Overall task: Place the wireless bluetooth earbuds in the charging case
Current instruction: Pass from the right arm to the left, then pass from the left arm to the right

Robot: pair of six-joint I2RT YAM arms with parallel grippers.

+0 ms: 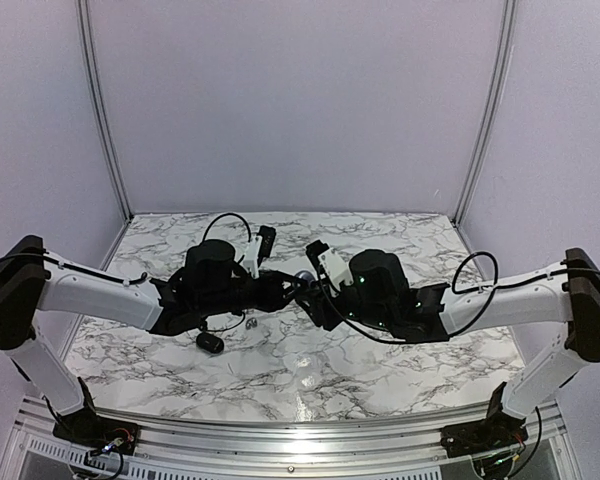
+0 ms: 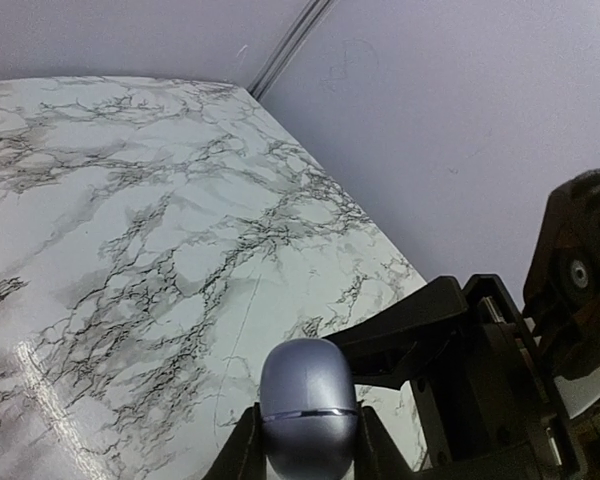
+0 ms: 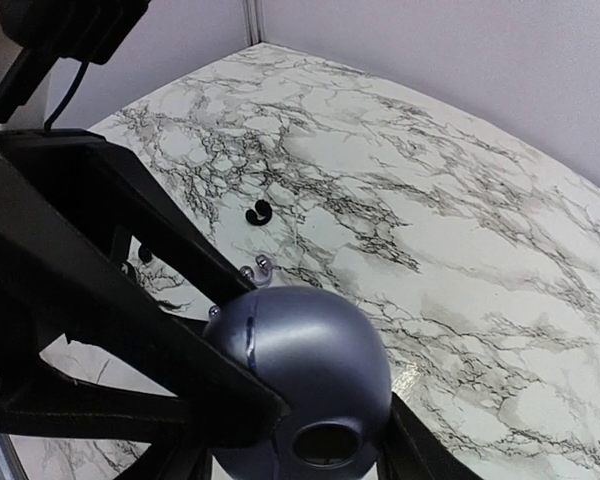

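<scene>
Left gripper (image 2: 305, 456) pinches, and right gripper (image 3: 298, 462) opens around, the silver-grey charging case (image 2: 308, 385) at bottom centre — black earbud (image 3: 260, 212) and silvery earbud (image 3: 263, 265) lie on the marble table (image 3: 460, 250), centre-left

Central case (image 2: 308, 400) sits between left arm (image 1: 100, 298) and right arm (image 1: 500, 300), second case (image 1: 211, 343) front-left
</scene>
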